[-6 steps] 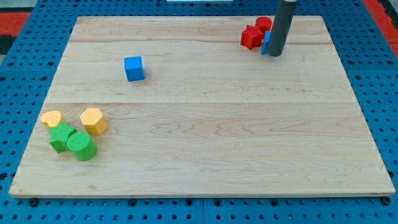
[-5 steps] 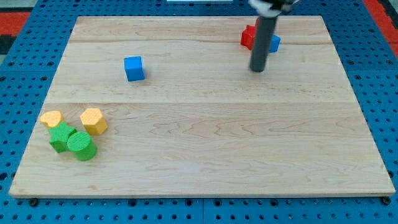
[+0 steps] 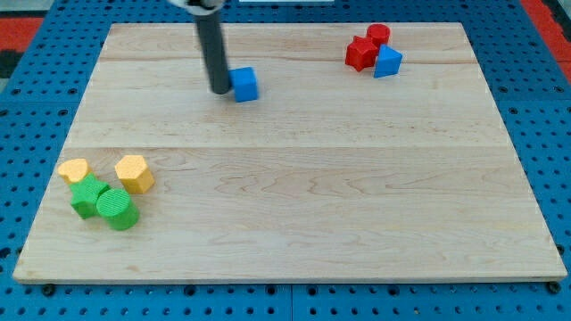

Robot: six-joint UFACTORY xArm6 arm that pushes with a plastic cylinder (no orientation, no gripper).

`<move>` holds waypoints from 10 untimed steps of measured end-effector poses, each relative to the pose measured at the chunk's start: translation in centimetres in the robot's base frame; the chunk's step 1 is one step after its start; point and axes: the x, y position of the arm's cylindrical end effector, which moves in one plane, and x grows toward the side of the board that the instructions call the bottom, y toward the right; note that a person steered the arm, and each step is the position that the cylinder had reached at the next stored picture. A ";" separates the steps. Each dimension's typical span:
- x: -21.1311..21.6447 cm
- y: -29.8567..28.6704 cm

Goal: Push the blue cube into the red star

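Note:
The blue cube (image 3: pixel 244 84) sits on the wooden board in the upper middle of the view. My tip (image 3: pixel 219 90) is right against the cube's left side. The red star (image 3: pixel 361 53) lies near the board's top right, far to the cube's right. A red cylinder (image 3: pixel 379 35) stands just above the star and a second, triangular blue block (image 3: pixel 387 61) touches the star's right side.
At the lower left stand a yellow heart-like block (image 3: pixel 74 169), a yellow hexagon block (image 3: pixel 135 173), a green star-like block (image 3: pixel 86 196) and a green cylinder (image 3: pixel 117 209), close together. The wooden board (image 3: pixel 294 223) lies on a blue pegboard.
My tip swept from the red star's group at the top right across to the left of the blue cube. The cube has slid right from about x=215 to x=274.

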 end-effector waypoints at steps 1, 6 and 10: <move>-2.3 3.8; 0.7 13.0; 8.3 15.1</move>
